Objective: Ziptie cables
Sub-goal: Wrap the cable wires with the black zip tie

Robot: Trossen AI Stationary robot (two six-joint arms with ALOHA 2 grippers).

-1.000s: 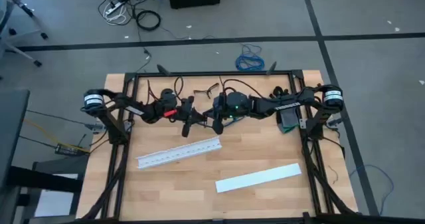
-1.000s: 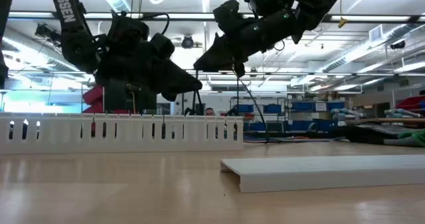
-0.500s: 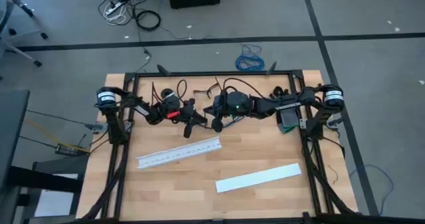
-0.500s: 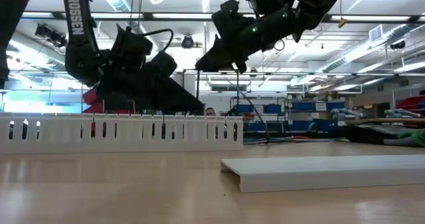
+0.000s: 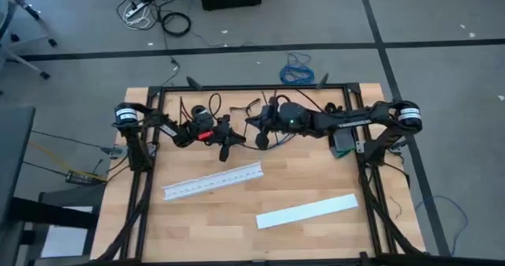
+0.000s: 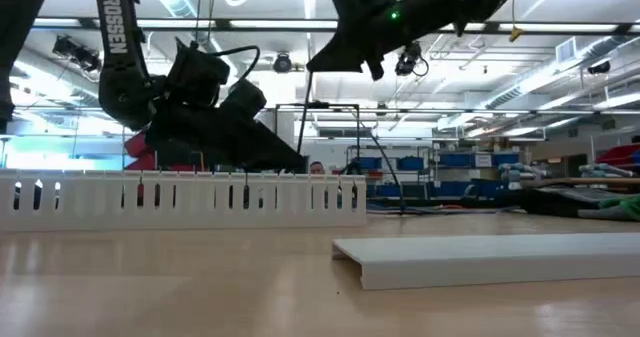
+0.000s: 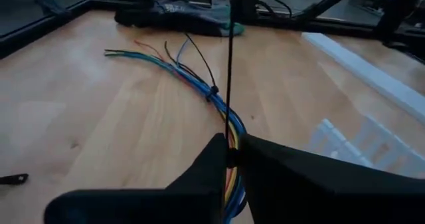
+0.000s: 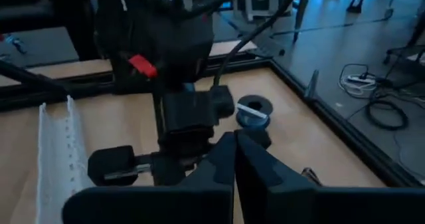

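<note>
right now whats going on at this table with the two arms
Both arms are raised over the far half of the table. The left gripper is shut on a thin black zip tie that runs straight up from its fingertips, directly above the cables, a bundle lying on the wood with one tie already around it. The right gripper is shut and hangs facing the left arm. The white slotted strip and flat white cover lie nearer the front, untouched.

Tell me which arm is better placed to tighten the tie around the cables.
Right, probably. The left claw is shut on the black strap just above the cables; the right claw hangs higher, at the strap's upper end.
</note>
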